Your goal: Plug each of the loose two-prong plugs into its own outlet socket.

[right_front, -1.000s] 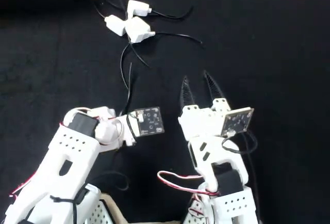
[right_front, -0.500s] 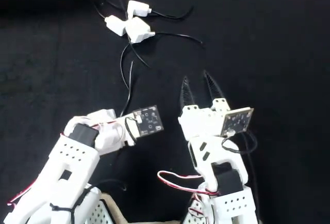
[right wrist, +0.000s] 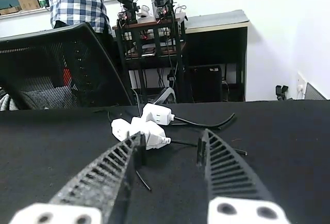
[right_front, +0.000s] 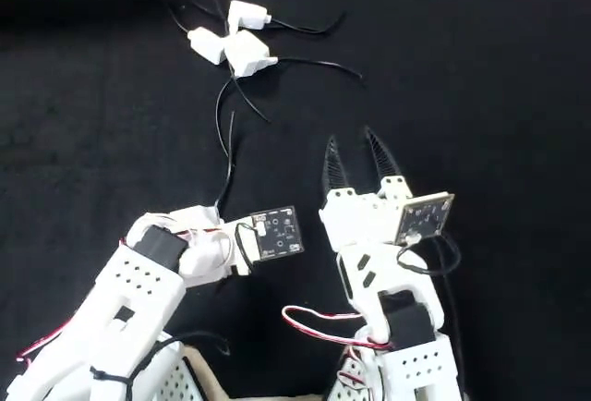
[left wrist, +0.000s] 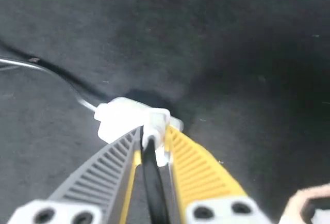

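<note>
**A:** While the left gripper (left wrist: pixel 153 135) is pinched tight on a white two-prong plug (left wrist: pixel 124 120), with the black cord (left wrist: pixel 154 188) running back between its fingers, has anything been plugged in?

**B:** Not that I can see. That plug is right at a white corded outlet socket on the black table cloth (right_front: pixel 480 96), near the arms. It is well apart from the cluster of white outlet sockets and plugs (right_front: pixel 231 42) on the far side. I can't judge whether every insertion is left to do.

**A:** And the right gripper (right_front: pixel 351 142)?

**B:** It is spread open with nothing in it, poised above the cloth beside the left arm.

**A:** What does each camera add?

**B:** The left wrist view gives the grip itself. Overhead, the arm's camera board (right_front: pixel 277 233) sits over that spot, but the high view lays out the cord running from the cluster toward the left arm. The right wrist view looks between its own fingers at the cluster, where the white bodies are bunched together. I cannot tell whether any of them are mated.
</note>
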Controlling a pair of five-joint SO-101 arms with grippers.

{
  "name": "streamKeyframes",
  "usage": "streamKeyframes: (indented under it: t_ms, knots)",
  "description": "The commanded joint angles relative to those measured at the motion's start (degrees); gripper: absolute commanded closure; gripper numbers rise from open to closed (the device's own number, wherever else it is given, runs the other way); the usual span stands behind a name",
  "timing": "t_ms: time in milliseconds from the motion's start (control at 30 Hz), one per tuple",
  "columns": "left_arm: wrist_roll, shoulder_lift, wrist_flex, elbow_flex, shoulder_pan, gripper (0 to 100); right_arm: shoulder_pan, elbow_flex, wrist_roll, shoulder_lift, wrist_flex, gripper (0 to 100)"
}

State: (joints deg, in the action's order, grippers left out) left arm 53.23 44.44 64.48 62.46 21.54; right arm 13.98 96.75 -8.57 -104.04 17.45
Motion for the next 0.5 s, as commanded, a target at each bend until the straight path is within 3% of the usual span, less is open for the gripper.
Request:
streamKeyframes:
  t_ms: [0,300,467]
  knots:
    - [-4.3,0.0,1.7,-7.3,-1.5,97,-0.7,0.0,0.7,-1.6,0.3,82.1]
    - [-9.2,0.0,12.2,-30.5,-11.7,97,-0.7,0.0,0.5,-1.6,0.4,81.9]
    - [-11.6,-0.1,14.0,-29.4,-17.0,97,-0.6,0.0,0.5,-1.6,1.0,81.9]
